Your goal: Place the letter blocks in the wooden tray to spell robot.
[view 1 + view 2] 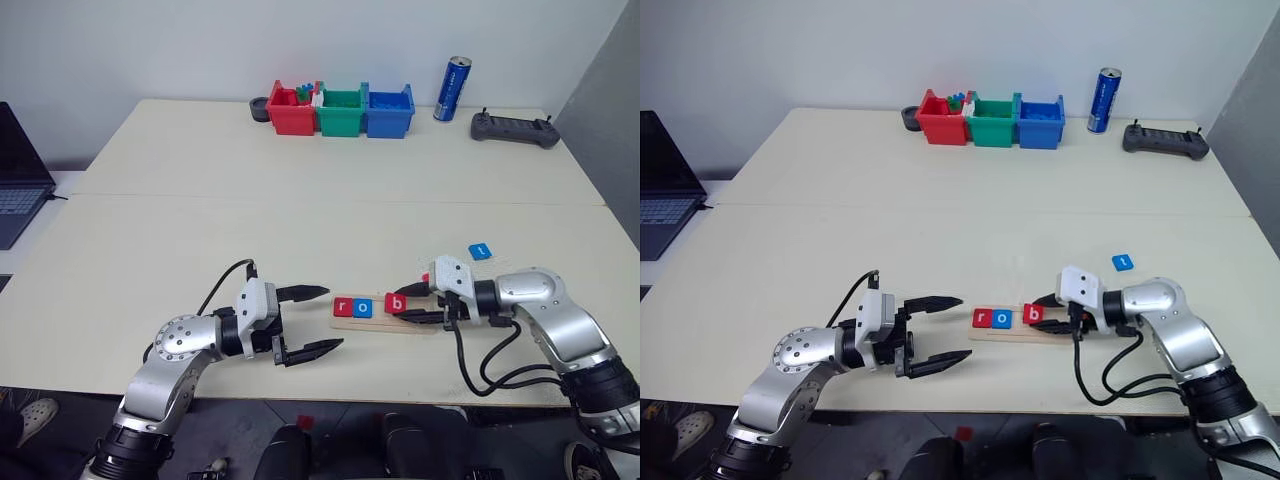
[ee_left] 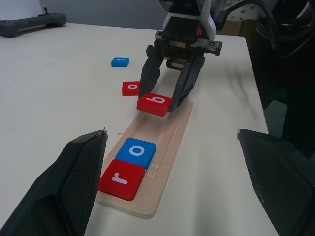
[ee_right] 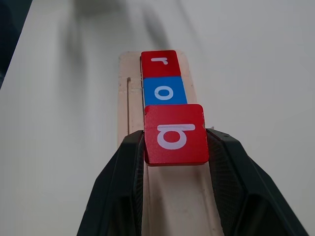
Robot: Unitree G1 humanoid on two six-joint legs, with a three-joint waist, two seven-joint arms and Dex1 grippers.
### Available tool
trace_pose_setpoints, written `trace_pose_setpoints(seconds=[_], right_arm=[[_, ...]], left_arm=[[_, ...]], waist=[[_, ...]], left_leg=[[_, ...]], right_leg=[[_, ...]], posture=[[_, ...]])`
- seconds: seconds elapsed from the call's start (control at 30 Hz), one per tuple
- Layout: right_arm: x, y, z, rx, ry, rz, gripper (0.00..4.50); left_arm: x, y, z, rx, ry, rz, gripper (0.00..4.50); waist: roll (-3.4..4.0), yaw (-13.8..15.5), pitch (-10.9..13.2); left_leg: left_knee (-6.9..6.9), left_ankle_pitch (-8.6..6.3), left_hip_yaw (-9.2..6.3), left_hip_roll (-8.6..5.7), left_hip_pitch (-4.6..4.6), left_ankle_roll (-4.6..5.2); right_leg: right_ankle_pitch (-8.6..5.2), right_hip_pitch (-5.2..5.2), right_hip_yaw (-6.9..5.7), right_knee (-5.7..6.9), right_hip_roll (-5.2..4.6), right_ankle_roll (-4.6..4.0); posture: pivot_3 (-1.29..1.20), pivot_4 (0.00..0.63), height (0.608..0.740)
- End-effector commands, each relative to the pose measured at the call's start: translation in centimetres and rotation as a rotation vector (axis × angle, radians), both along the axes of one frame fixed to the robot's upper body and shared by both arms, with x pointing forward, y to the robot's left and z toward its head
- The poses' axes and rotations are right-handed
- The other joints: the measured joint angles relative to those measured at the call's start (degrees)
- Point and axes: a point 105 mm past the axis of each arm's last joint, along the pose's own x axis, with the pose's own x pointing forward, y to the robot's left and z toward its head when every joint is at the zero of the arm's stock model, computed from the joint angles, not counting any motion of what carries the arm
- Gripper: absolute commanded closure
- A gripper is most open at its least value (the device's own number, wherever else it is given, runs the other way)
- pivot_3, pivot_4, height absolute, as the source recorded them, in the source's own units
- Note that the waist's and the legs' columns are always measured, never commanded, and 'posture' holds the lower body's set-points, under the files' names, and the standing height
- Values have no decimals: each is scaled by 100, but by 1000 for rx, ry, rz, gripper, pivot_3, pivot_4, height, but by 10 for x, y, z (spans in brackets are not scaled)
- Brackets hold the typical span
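Letter blocks and wooden tray [image 1: 385,322] near the front edge of the pale counter [image 1: 300,210]. Red "r" block [image 1: 343,307] at the tray's left end, blue "o" block [image 1: 363,308] touching it on the right, both flat in the groove. Red "b" block [image 1: 397,303] next along, pinched between the two black fingers of the right hand [image 3: 174,147], held over the tray just beside the "o", tilted a little. Bare groove on the right half of the tray. Left hand [image 1: 308,322] just left of the tray, pointing at it, fingers wide apart, holding nothing. Second red "o" block [image 2: 131,88] flat on the counter right beside the tray, on its far side, by the right hand. Blue "t" block [image 1: 481,251] a bit farther back on the counter, off to the right, well apart from the tray. Way at the back: red bin [image 1: 291,111] with tiny bricks inside, green bin [image 1: 342,112], blue bin [image 1: 389,112], all in a row and touching. Blue can [image 1: 452,89] standing up just right of the bins, dark controller [image 1: 514,129] farther right. Laptop [image 1: 20,170] at the far left edge.
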Motion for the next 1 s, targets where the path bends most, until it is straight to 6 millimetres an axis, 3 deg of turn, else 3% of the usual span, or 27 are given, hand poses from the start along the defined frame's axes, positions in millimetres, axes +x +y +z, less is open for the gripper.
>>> trace_pose_setpoints(seconds=[0.03,0.83,1.0], right_arm=[[3,8,6,8,-29,13,3042],[1,17,-3,-18,-28,63,3042],[3,18,-3,-11,-25,53,1298]], left_arm=[[-4,-4,10,-10,-36,-23,0],[-3,-5,10,-8,-34,-24,0],[-3,-4,10,-7,-33,-22,0]], waist=[[0,-1,0],[0,-3,0],[0,-3,0]], left_leg=[[0,0,0,0,0,0],[0,0,-1,0,-1,0],[0,0,-1,0,0,0]], right_leg=[[0,0,0,0,0,0],[0,-1,-2,0,0,-1],[1,-2,-2,0,0,-1]], posture=[[0,150,740],[0,150,740],[0,150,740]])
